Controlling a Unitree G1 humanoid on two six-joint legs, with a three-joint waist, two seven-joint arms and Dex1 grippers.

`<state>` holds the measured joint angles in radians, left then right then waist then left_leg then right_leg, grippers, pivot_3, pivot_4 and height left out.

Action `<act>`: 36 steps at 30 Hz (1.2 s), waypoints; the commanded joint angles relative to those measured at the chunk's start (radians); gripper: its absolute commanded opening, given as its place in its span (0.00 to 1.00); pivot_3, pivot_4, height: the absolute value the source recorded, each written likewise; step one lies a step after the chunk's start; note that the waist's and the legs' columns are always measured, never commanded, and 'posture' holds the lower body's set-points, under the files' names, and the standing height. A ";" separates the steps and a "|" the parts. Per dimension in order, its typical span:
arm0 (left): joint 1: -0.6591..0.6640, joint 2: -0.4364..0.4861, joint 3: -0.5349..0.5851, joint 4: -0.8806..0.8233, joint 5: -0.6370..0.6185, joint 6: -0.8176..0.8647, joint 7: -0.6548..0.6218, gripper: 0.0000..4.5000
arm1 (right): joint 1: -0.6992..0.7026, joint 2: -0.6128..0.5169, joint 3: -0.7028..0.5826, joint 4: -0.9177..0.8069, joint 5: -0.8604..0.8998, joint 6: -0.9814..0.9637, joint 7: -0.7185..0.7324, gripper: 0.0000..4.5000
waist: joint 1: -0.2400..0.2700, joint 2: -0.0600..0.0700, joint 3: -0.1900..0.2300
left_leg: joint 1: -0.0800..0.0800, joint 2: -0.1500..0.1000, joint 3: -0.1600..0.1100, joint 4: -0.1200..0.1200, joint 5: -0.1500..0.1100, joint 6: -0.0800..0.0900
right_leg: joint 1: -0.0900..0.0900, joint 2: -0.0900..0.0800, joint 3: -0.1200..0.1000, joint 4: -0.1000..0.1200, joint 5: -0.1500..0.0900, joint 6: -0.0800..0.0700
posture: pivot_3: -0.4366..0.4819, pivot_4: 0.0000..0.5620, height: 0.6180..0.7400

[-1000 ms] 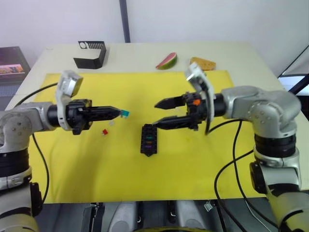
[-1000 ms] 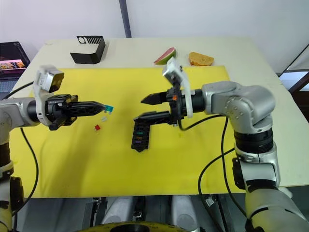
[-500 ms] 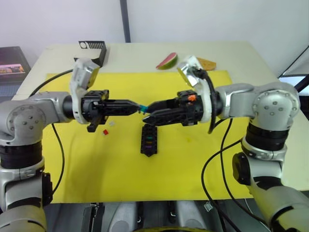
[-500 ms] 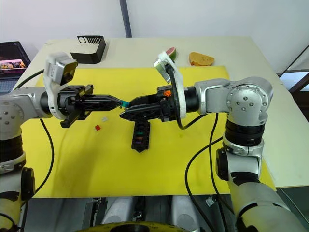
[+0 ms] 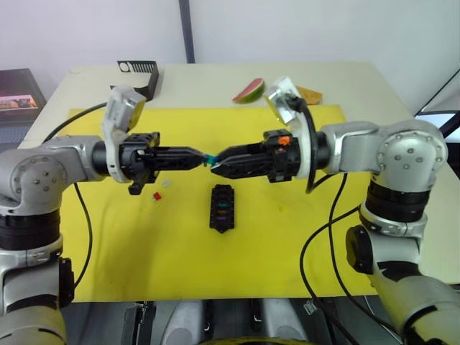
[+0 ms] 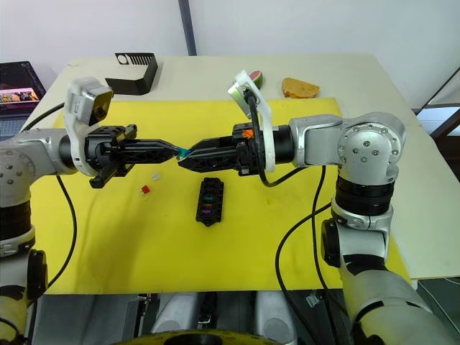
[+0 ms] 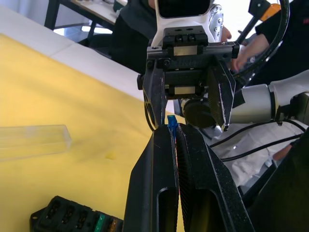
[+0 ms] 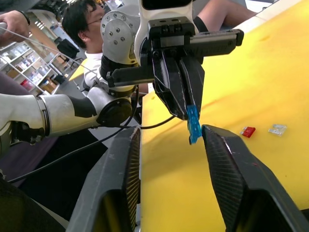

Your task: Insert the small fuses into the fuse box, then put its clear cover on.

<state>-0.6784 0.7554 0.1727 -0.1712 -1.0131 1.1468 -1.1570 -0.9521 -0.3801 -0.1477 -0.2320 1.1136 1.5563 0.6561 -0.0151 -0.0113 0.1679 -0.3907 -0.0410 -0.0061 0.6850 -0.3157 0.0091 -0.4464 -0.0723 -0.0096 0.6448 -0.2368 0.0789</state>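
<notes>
A teal fuse [image 5: 209, 157] is pinched at the tip of my left gripper [image 5: 203, 156], which is shut on it above the middle of the yellow mat. My right gripper [image 5: 215, 162] meets it tip to tip. In the right wrist view its fingers [image 8: 126, 159] stand open on either side of the teal fuse [image 8: 193, 124] without touching it. The black fuse box [image 5: 221, 207] lies on the mat just below, with coloured fuses in some slots. A red fuse [image 5: 156, 195] and a pale fuse [image 5: 167, 183] lie loose under my left arm. The clear cover [image 7: 31, 140] rests flat on the mat.
The yellow mat [image 5: 287, 244] covers most of the table. A black bent bracket [image 5: 135, 80] stands at the far left, with a watermelon slice [image 5: 248, 90] and a bread piece [image 5: 307, 94] along the far edge. A person [image 8: 89, 26] sits beyond the table.
My left gripper carried the teal fuse rightward to the centre. My right gripper swung left and rose slightly to meet it, its fingers now narrower around the fuse.
</notes>
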 commanded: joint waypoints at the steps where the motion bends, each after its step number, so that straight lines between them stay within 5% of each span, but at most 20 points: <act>1: 0.001 0.017 0.003 -0.017 -0.010 -0.022 -0.012 0.00 | -0.015 -0.012 -0.007 -0.025 0.027 -0.021 -0.003 0.45 | 0.000 0.000 0.000 | 0.000 0.000 0.000 0.000 0.000 0.000 | 0.000 0.000 0.000 0.000 0.000 0.000 | 0.48 0.27 1.00; 4: 0.005 0.018 0.002 -0.021 -0.013 -0.024 -0.010 0.00 | -0.013 -0.014 -0.002 -0.028 0.030 -0.026 -0.005 0.35 | 0.001 0.000 0.000 | 0.000 0.000 0.000 0.000 0.000 0.000 | 0.000 0.000 0.000 0.000 0.000 0.000 | 0.48 0.27 1.00; 18: 0.004 0.013 -0.006 -0.022 -0.011 -0.029 -0.006 0.00 | -0.009 -0.028 0.023 -0.020 0.033 -0.057 -0.005 0.35 | 0.000 0.000 0.000 | 0.000 0.000 0.000 0.000 0.000 0.000 | 0.000 0.000 0.000 -0.001 0.000 0.000 | 0.48 0.27 1.00; 21: 0.006 0.017 -0.007 -0.019 -0.009 -0.033 -0.011 0.00 | -0.010 -0.027 0.028 -0.018 0.033 -0.063 -0.007 0.18 | 0.000 0.000 0.000 | 0.000 0.000 0.000 0.000 0.000 0.001 | 0.000 0.000 0.000 -0.001 0.000 0.000 | 0.48 0.27 1.00; 32: 0.019 0.026 -0.003 -0.031 -0.012 -0.035 -0.016 0.00 | -0.009 -0.029 0.037 -0.025 0.041 -0.068 -0.015 0.18 | 0.001 0.000 0.000 | 0.000 0.000 0.000 0.000 -0.001 0.001 | 0.000 0.000 0.000 -0.001 0.000 0.000 | 0.48 0.27 1.00; 36: 0.022 0.028 0.000 -0.035 -0.015 -0.036 -0.015 0.00 | -0.012 -0.027 0.037 -0.026 0.046 -0.067 -0.020 0.01 | 0.000 0.000 0.000 | 0.000 0.000 0.000 0.000 -0.001 0.001 | 0.000 0.000 0.000 -0.001 0.000 0.000 | 0.48 0.27 1.00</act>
<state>-0.6599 0.7671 0.1689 -0.1863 -1.0220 1.1232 -1.1758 -0.9512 -0.4113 -0.1032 -0.2311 1.1242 1.5052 0.6311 -0.0148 -0.0113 0.1680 -0.3910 -0.0409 -0.0061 0.6846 -0.3163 0.0101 -0.4463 -0.0724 -0.0096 0.6434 -0.2368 0.0789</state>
